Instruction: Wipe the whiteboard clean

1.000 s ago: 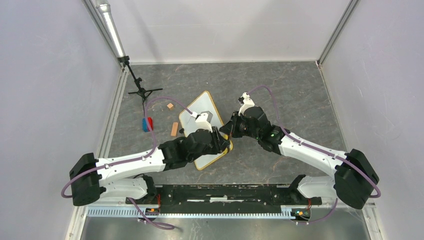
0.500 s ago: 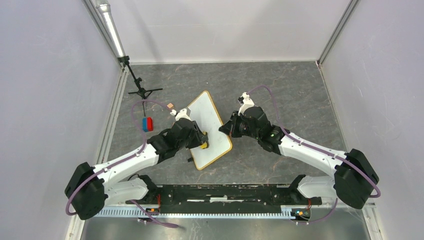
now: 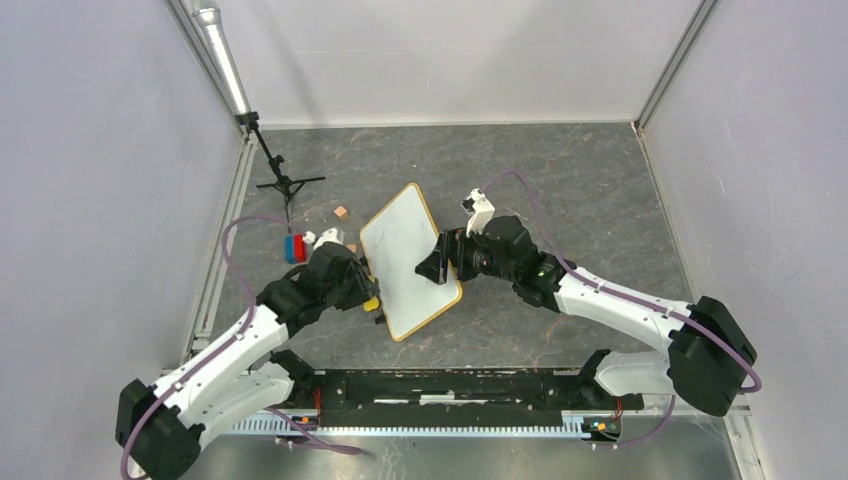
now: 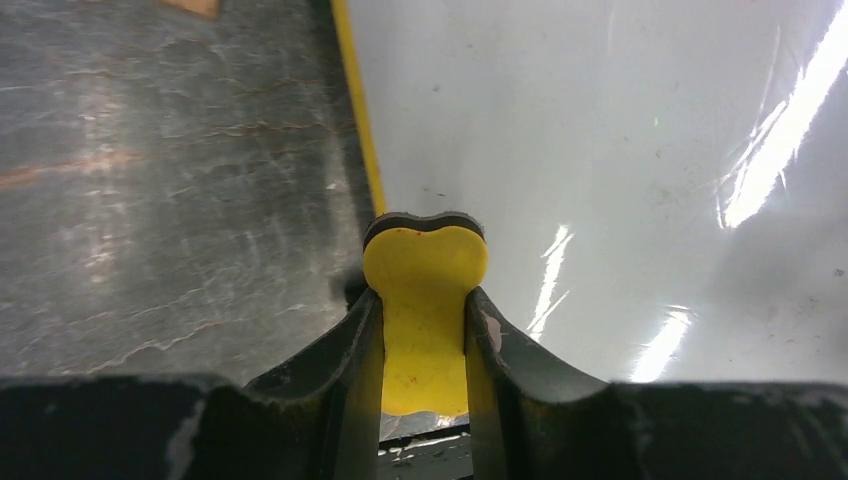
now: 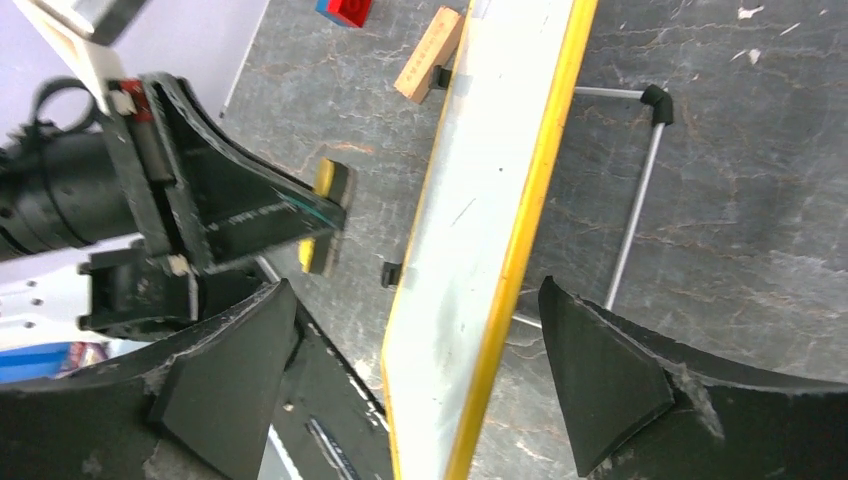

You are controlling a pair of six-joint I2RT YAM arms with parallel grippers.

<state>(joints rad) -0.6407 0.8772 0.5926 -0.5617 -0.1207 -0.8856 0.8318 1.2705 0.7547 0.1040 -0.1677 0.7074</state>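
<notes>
The whiteboard (image 3: 408, 262) lies slanted mid-table, white with a yellow-orange frame, and I see no writing on it. My left gripper (image 3: 366, 298) sits just off its left edge, shut on a yellow eraser (image 3: 372, 303). In the left wrist view the eraser (image 4: 424, 290) is pinched between both fingers, with its tip at the board's frame beside the whiteboard (image 4: 600, 150). My right gripper (image 3: 434, 270) hangs over the board's right edge. Its jaws stand wide open on either side of the whiteboard (image 5: 480, 230), touching nothing.
A red and blue block (image 3: 294, 247), a small wooden cube (image 3: 341, 212) and a black tripod stand (image 3: 285, 183) sit to the left of the board. A wooden block (image 5: 428, 55) lies by the board's left edge. A wire leg (image 5: 630, 220) juts out on its right.
My left arm drew back leftward across the board with the eraser, ending at its left edge. The right gripper opened wide and shifted left over the board's right edge.
</notes>
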